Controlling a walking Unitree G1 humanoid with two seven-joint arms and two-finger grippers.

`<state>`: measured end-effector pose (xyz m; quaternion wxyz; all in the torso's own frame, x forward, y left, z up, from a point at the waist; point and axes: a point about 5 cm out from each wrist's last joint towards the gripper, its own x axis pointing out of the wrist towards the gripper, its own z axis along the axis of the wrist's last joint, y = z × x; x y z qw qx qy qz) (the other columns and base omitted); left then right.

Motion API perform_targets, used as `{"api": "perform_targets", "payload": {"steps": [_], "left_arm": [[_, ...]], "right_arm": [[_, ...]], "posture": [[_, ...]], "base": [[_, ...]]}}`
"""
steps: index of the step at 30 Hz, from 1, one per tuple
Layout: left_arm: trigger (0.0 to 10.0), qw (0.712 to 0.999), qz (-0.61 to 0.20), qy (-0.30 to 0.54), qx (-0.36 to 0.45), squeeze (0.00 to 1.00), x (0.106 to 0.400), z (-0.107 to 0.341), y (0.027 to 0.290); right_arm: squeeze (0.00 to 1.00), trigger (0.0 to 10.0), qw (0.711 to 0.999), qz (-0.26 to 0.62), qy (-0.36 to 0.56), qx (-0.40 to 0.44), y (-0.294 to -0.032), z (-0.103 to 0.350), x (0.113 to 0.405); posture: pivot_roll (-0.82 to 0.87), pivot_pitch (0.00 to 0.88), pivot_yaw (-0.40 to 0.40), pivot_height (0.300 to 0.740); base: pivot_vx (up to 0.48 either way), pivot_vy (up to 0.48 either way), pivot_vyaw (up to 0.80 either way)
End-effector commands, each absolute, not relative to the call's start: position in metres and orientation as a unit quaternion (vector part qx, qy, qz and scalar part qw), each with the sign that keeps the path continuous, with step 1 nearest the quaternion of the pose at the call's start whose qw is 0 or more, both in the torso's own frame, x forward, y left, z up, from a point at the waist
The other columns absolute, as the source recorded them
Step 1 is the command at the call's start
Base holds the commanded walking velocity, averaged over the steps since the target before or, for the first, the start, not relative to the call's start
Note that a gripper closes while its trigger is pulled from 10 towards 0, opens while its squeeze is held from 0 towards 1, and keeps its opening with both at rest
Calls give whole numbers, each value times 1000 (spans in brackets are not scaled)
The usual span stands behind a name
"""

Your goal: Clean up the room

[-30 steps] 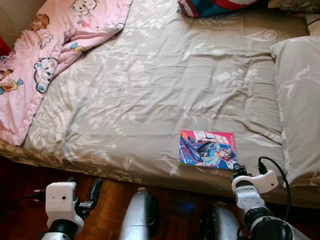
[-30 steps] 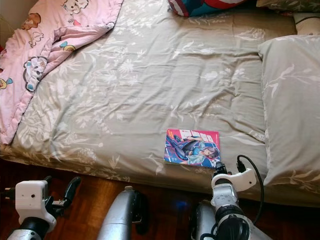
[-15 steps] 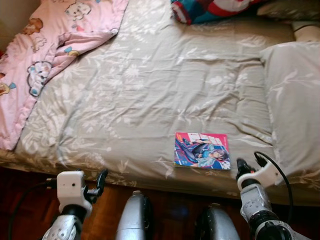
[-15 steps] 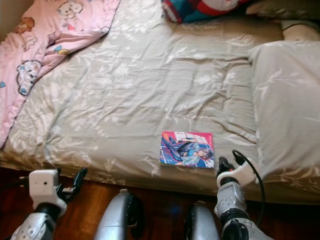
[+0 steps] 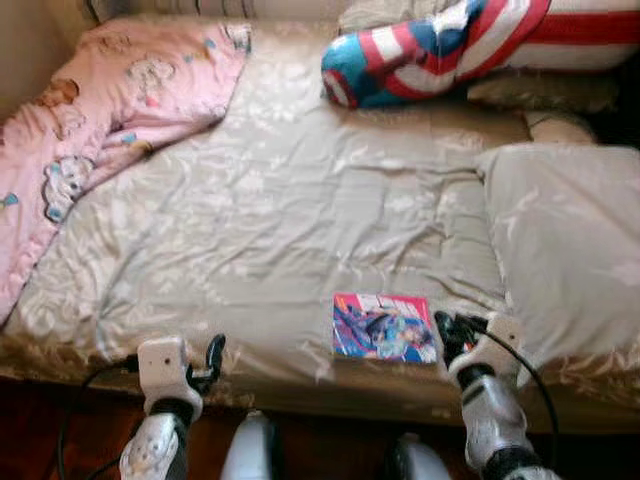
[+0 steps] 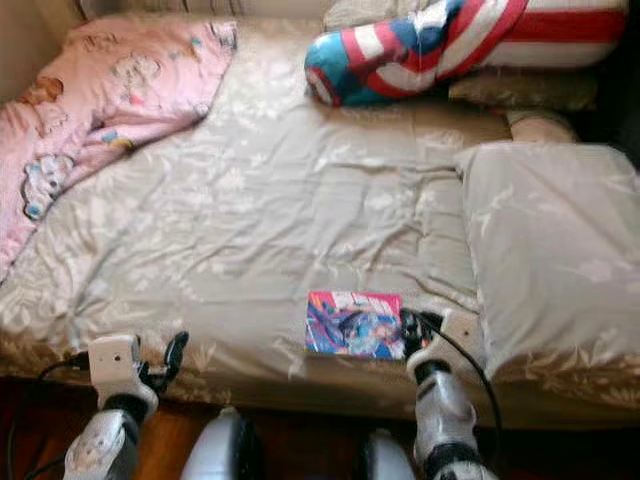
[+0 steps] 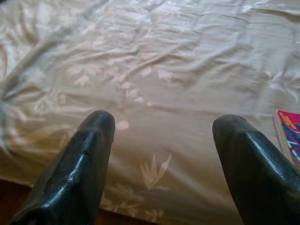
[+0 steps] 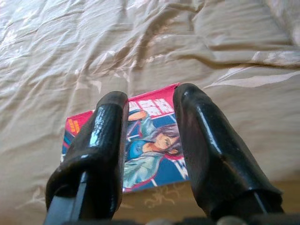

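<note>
Here's the bed, beige leaf-print cover rumpled across it, and the comic book lies flat near the front edge, toward the robot's right, just beside a big matching pillow. The right gripper sits at the book's right edge, its jaws parted a little with nothing between them; whether they touch the cover is hard to tell from the head camera. Switch to the right wrist view and you get the close look: the two black fingers frame the comic book, pink border and a drawn figure on the cover, lying on the sheet beyond the tips. Over on the left, the left gripper hangs at the bed's front edge, well apart from the book. Its wrist view shows the jaws spread wide and empty over the leaf pattern, with just a sliver of the comic book at the frame's side. The head views add what the wrists miss: a pink cartoon blanket heaped on the far left, and a red, white and blue striped cushion at the head of the bed.
</note>
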<state>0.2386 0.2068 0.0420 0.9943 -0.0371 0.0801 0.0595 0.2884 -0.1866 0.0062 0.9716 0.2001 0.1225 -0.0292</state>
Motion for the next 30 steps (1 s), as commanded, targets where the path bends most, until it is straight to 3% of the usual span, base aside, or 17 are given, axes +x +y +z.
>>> {"api": "perform_targets", "payload": {"steps": [1,6,13,26,30], "left_arm": [[10000,992,68,97,-33,0,235,32,210],[10000,985,74,151,-26,0,231,4,218],[10000,974,80,206,-42,0,225,-21,218],[10000,918,87,387,-17,0,174,-76,221],[10000,911,99,401,-15,0,167,-79,226]], "right_arm": [[0,10000,971,-48,134,191,-192,0,282],[0,10000,960,-47,196,192,-190,-22,262],[0,10000,946,-49,275,165,-190,-43,240],[0,10000,915,-65,372,140,-184,-70,205],[0,10000,906,-68,396,133,-182,-76,196]], "posture": [[36,65,-15,670],[22,2,-15,700],[25,0,-19,740],[9,0,-13,740],[11,0,-12,740]], "base": [[0,0,0],[0,0,0],[0,0,0],[0,0,0],[0,0,0]]}}
